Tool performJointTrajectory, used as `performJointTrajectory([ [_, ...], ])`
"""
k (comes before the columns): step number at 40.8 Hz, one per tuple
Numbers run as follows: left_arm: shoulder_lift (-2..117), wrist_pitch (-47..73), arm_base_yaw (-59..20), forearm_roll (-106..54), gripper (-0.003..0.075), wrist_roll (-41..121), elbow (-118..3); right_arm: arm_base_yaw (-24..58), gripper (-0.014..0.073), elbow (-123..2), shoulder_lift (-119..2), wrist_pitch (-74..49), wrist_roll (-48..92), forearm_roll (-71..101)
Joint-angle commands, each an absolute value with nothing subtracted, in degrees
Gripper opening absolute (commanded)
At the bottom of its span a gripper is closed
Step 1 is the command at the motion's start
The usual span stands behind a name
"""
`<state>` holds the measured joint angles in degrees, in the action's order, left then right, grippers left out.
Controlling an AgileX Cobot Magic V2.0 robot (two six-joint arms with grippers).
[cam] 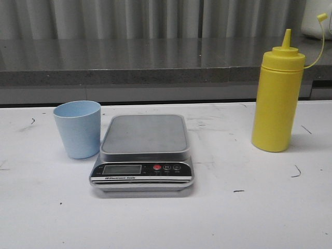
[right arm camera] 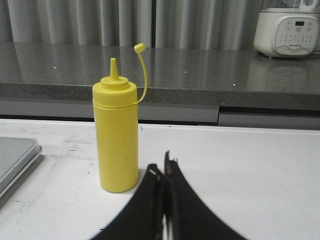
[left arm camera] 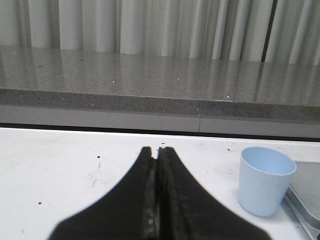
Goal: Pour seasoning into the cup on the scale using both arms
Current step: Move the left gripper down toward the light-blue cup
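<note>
The yellow seasoning bottle (cam: 277, 96) stands upright on the white table at the right, its cap off and hanging on its tether. The pale blue cup (cam: 78, 128) stands on the table just left of the scale (cam: 143, 151), not on it. The scale's platform is bare. Neither arm shows in the front view. In the left wrist view my left gripper (left arm camera: 157, 150) is shut and empty, with the cup (left arm camera: 265, 180) some way off to its side. In the right wrist view my right gripper (right arm camera: 162, 167) is shut and empty, well short of the bottle (right arm camera: 117, 140).
A grey stone counter (cam: 129, 65) runs along the back of the table, with a curtain behind it. A white kitchen appliance (right arm camera: 287, 27) stands on the counter at the far right. The scale's edge (right arm camera: 17, 160) shows in the right wrist view.
</note>
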<state>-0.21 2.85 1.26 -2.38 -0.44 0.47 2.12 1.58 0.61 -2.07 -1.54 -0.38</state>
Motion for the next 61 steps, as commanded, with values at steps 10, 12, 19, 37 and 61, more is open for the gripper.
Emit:
performJointTrajectory([
  [10,-1.4,-1.9,1.3,-2.9,-0.0020,-0.7,1.4,1.7,-0.0122,1.3,1.6,3.0,-1.4,-0.5],
  [12,-1.4,-1.9,1.3,-2.9,-0.0020,-0.7,1.4,1.7,-0.0122,1.3,1.6,3.0,-1.4,-0.5],
  [19,-1.4,-1.9,1.3,-2.9,-0.0020,-0.7,1.4,1.7,-0.0122,1.3,1.6,3.0,-1.4,-0.5],
  [37,-1.4,-3.8,1.3,-2.9,-0.0020,-0.7,1.3,1.7,-0.0122,1.3,1.6,3.7,-1.4,-0.3],
  [61,13.1,21.4,1.2,-2.9,-0.0020,-0.7,-34.6,1.7,-0.0122,-32.3,-12.4,-24.0,0.0,0.6],
])
